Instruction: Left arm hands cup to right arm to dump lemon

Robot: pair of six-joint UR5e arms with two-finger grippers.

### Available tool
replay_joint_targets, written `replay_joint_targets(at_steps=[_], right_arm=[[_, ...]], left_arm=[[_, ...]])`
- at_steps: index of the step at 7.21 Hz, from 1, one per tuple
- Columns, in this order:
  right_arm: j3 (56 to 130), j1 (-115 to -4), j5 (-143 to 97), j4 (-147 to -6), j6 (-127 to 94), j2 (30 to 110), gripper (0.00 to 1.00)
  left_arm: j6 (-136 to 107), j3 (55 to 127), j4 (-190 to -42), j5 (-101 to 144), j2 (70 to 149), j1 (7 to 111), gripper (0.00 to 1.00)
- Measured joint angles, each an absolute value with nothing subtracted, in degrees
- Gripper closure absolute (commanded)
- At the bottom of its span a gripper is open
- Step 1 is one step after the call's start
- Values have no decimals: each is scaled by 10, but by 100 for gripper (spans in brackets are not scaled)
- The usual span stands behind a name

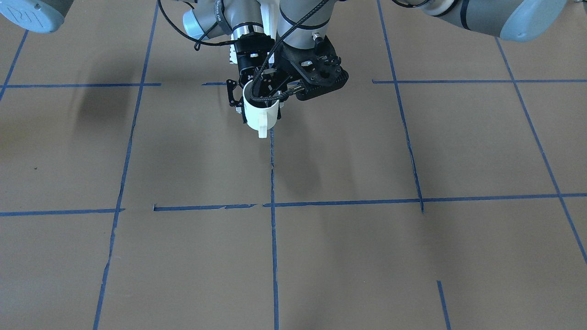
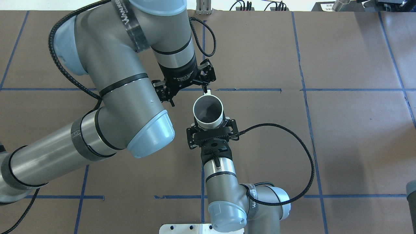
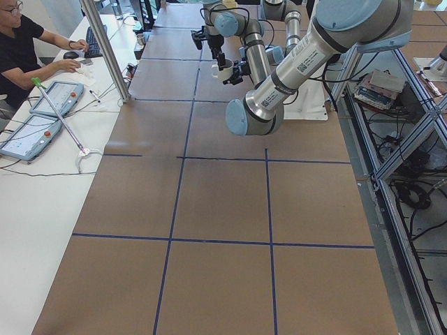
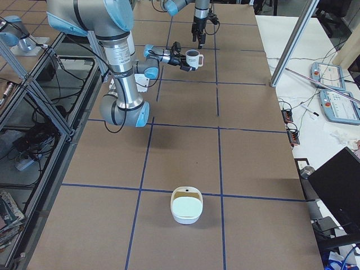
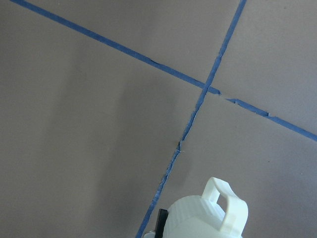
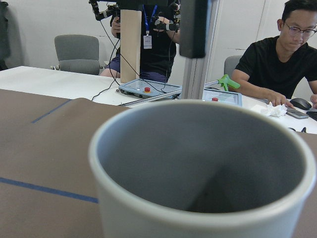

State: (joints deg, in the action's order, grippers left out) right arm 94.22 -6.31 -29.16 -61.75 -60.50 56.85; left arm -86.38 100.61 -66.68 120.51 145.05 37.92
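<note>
The white ribbed cup (image 2: 208,112) is upright in the air over the table's middle, its handle (image 1: 263,126) pointing away from the robot. My right gripper (image 2: 211,124), the bulky black framed one, is shut on the cup's wall from the robot's side. My left gripper (image 2: 188,97), the slim one, points down at the cup's far side, open, its fingers (image 2: 204,85) spread near the handle. The cup fills the right wrist view (image 6: 198,163) and shows at the bottom of the left wrist view (image 5: 208,218). The cup's inside looks grey and shadowed. No lemon shows in any view.
A white bowl (image 4: 187,204) stands on the brown, blue-taped table (image 1: 348,256) towards the end on my right. Operators sit at a side table with tablets (image 3: 56,98) beyond the far edge. A braided cable (image 2: 302,152) loops from the right gripper.
</note>
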Motion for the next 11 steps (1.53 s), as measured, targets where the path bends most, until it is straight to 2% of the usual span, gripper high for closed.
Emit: replay_joint_targets(at_steps=[2,4,5,6,7,8,9,11], right_arm=[[942,-70,-293,-617,-596,562,93],[946,-78,-298,-613,-594,557,93],[947,-82,-299,-612,-594,551,93],[948,-83,-301,-612,-594,548,91],[948,-84,-303,-611,-595,546,85],[948,-84,-303,-612,-595,546,50],[947,-84,-303,-611,-597,547,49],[947,-84,-302,-611,-603,547,0]], left_arm=[[-864,1006,-665,1204,1450,369,14],[-864,1007,-665,1203,1449,367,33],[-864,1008,-665,1203,1449,367,46],[-864,1008,-665,1203,1449,367,67],[-864,1010,-665,1204,1449,367,93],[-864,1013,-665,1204,1448,367,100],[-864,1017,-665,1204,1448,367,100],[-864,1021,-662,1204,1447,368,100]])
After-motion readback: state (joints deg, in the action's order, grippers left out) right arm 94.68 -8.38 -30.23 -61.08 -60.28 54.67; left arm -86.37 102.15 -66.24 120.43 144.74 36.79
